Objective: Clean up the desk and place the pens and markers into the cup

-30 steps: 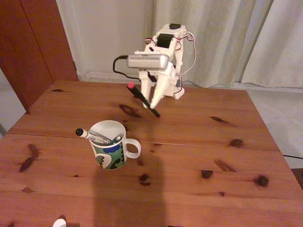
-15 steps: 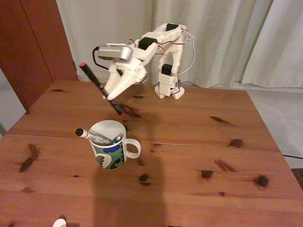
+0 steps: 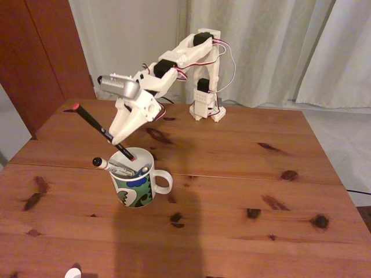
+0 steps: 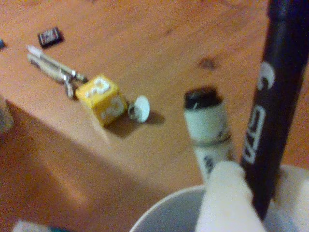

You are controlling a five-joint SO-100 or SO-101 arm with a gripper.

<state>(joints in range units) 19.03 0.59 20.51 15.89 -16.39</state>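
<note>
In the fixed view my gripper (image 3: 117, 139) is shut on the long black pen (image 3: 95, 125). The pen slants, pink-red tip up at the left, lower end just over the rim of the cup (image 3: 134, 184). The patterned white cup stands on the wooden desk (image 3: 243, 191), handle to the right. A white marker with a black cap (image 3: 104, 164) leans out of it to the left, beside another slim pen (image 3: 141, 171). The wrist view shows the black pen (image 4: 270, 96) between my white fingers (image 4: 227, 198), the marker (image 4: 207, 125) and the cup's rim (image 4: 164, 212) below.
In the wrist view, a yellow question-mark cube (image 4: 101, 99) with a keyring, a small white disc (image 4: 141, 107), thin metal sticks (image 4: 53, 67) and a small dark item (image 4: 49, 36) lie on the desk. A white object (image 3: 72, 272) sits at the near edge.
The arm has swung left and down from mid-table, carrying the black pen. The pen's lower end has come from well behind the cup to just over its rim.
</note>
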